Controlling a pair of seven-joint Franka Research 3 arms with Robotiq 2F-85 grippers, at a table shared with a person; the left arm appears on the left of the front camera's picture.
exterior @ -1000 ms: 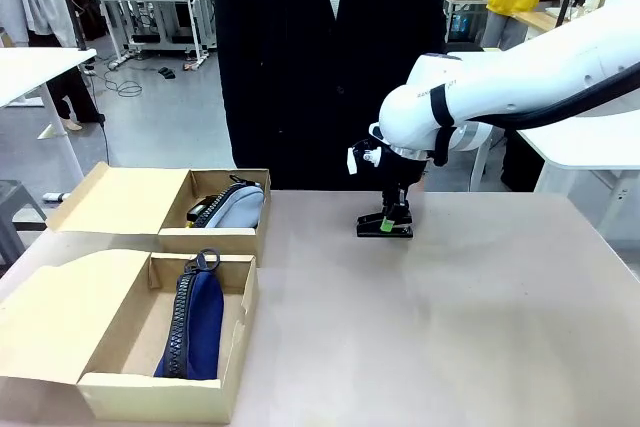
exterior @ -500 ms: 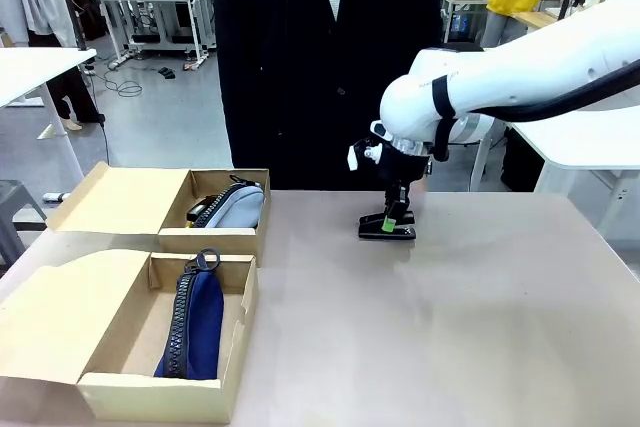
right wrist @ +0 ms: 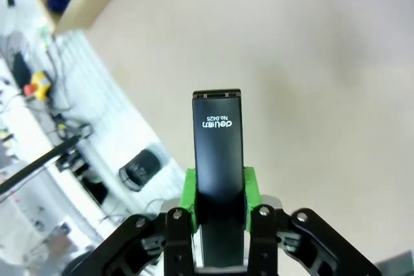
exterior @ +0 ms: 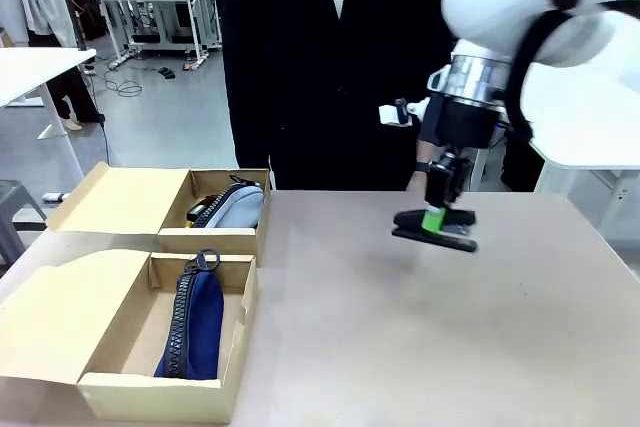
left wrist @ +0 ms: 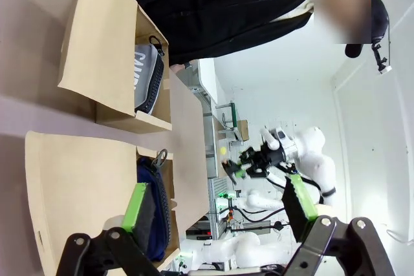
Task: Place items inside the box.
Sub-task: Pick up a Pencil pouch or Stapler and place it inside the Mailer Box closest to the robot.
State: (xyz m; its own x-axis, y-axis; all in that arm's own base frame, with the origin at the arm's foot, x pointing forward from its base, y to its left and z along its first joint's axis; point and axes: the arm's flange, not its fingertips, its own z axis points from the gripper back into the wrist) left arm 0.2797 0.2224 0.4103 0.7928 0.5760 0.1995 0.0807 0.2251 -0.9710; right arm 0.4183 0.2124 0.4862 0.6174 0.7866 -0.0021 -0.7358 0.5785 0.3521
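My right gripper [exterior: 437,219] is shut on a black stapler [exterior: 435,230], which hangs level well above the table at the far right. In the right wrist view the stapler [right wrist: 218,147] sticks out between the green pads of that gripper [right wrist: 218,201], with bare tabletop below. The box [exterior: 150,394] stands open at the near left with a dark blue zip pouch [exterior: 195,322] inside. My left gripper [left wrist: 218,205] is open with nothing between its fingers, looking over the box [left wrist: 77,179] from its flap side.
A smaller open cardboard box [exterior: 215,239] behind the first holds a grey zip pouch [exterior: 235,207]. A person in a black coat [exterior: 330,67] stands at the table's far edge. Bare tabletop [exterior: 400,347] stretches between the boxes and the stapler.
The right gripper has lifted the stapler off the table and carried it to the right and upward. The boxes and pouches have not moved.
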